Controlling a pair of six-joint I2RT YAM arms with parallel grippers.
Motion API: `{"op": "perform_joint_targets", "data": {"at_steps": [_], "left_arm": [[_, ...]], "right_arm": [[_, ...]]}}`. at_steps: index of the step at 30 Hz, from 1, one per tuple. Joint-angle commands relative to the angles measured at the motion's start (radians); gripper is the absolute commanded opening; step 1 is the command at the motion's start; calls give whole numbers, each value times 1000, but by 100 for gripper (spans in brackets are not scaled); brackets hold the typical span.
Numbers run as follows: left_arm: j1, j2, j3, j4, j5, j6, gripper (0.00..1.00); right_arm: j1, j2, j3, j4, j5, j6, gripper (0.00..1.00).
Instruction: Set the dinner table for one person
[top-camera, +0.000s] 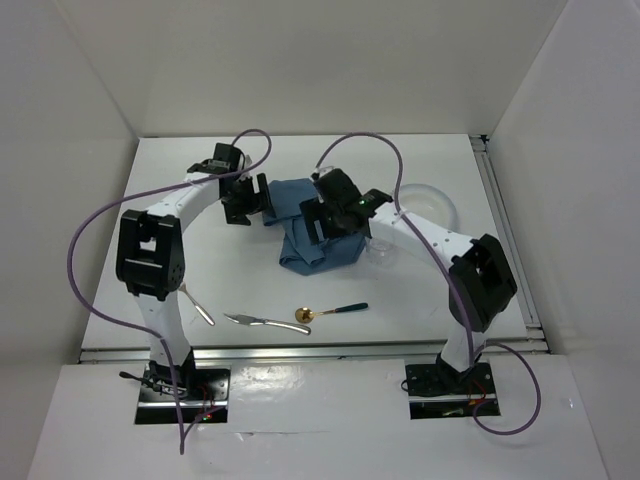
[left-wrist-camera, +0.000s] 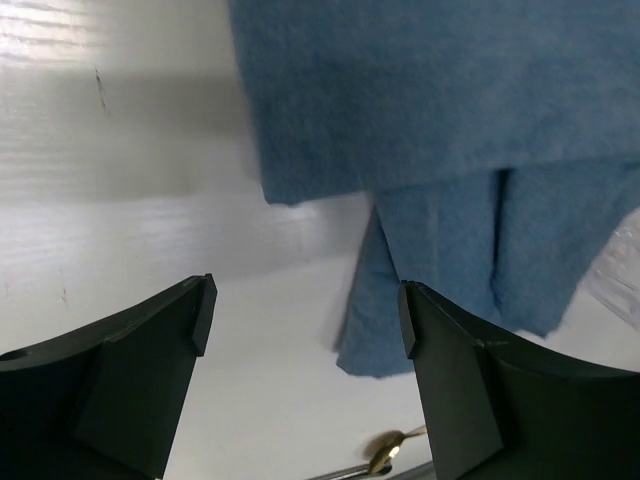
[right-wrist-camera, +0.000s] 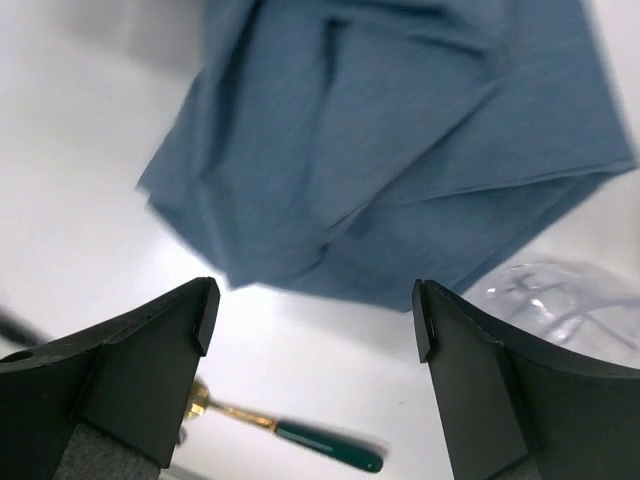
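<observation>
left gripper (left-wrist-camera: 305, 312): jaws apart, empty | right gripper (right-wrist-camera: 315, 312): jaws apart, empty, above crumpled blue cloth placemat (top-camera: 318, 238) | placemat: lies mid white rectangular dinner table (top-camera: 185, 190)

A crumpled blue cloth (top-camera: 300, 250) occupies the centre of the dinner table (top-camera: 400, 295), with a clear glass (top-camera: 383, 250) just beside its right edge and a clear plate (top-camera: 435, 205) farther right. Near edge: fork (top-camera: 200, 308), knife (top-camera: 250, 320), spoon (top-camera: 330, 311). Bare surface lies between cloth and cutlery, and at near right.
</observation>
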Motion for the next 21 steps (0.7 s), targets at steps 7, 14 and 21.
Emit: {"op": "perform_joint_targets", "data": {"at_steps": [7, 14, 21], "left_arm": [[12, 164, 135, -13, -14, -31, 92], [12, 273, 191, 24, 86, -60, 76], [12, 277, 202, 15, 77, -70, 27]], "right_arm": [[103, 18, -48, 107, -71, -173, 82], [161, 87, -48, 154, -57, -182, 71], [161, 173, -39, 187, -29, -182, 54]]}}
